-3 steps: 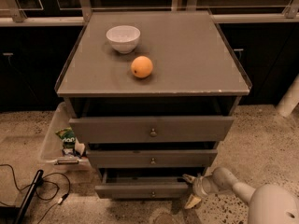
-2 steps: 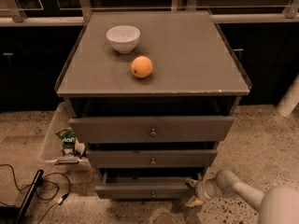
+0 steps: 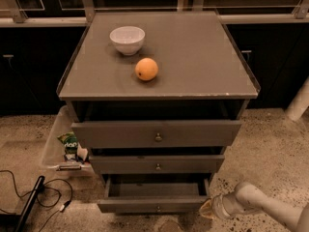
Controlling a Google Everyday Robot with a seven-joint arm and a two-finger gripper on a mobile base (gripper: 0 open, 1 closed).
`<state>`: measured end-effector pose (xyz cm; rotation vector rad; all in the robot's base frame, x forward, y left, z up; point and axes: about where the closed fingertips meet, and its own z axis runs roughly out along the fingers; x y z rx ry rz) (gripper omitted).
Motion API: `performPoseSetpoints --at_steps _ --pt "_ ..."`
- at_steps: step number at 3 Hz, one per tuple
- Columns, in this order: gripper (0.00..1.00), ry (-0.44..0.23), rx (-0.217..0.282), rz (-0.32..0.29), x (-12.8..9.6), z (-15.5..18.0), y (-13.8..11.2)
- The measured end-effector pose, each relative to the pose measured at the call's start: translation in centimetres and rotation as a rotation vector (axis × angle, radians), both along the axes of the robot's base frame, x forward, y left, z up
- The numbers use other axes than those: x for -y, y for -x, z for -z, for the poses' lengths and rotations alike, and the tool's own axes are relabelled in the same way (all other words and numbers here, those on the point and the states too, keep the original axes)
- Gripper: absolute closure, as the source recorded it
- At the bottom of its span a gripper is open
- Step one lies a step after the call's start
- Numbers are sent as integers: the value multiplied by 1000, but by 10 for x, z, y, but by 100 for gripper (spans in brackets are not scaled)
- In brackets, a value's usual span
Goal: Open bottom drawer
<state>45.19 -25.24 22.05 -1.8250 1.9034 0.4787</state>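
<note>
The bottom drawer (image 3: 145,204) is the slimmest grey front of three, with a small round knob (image 3: 158,209) at its centre. It stands pulled out from the cabinet, and its dark inside shows behind the front. My gripper (image 3: 208,209) is low at the drawer's right end, close to the corner of the front, with the white arm (image 3: 251,202) reaching in from the lower right. The middle drawer (image 3: 157,164) and the top drawer (image 3: 157,133) sit above it, each slightly out.
A white bowl (image 3: 127,39) and an orange (image 3: 146,69) rest on the cabinet top (image 3: 203,57). A clear bin (image 3: 53,144) with a green packet (image 3: 70,141) stands on the floor at the left. Black cables (image 3: 43,197) lie at the lower left. A white post (image 3: 299,103) stands at the right.
The bottom drawer's front has come farther out toward the camera. My gripper has moved with it, a little higher and to the right.
</note>
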Motion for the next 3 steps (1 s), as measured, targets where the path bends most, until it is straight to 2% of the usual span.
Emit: performPoseSetpoints --at_steps 1,3 --pt "83 -2 -5 -6 -2 -1 4" --pt "36 -2 -4 -6 -2 -1 4"
